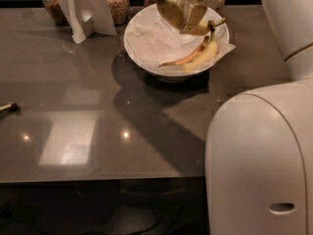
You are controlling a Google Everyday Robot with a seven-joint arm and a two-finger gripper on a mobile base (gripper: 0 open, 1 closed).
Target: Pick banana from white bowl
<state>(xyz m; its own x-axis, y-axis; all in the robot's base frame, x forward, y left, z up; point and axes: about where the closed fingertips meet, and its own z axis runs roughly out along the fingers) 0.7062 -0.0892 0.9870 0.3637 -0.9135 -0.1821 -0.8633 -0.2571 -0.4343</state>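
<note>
In the camera view, the tool [190, 19] is over the far side of the bowl [145, 64] on the counter [73, 97], its fingers clamped across the middle of the banana [170, 11]. The banana is long, pale yellow and gently curved, with its ends sticking out on both sides.

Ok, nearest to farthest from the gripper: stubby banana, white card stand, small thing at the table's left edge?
The gripper holds the banana over the white bowl.
1. Stubby banana, in the bowl.
2. White card stand, back left.
3. Small thing, far left edge.
</note>
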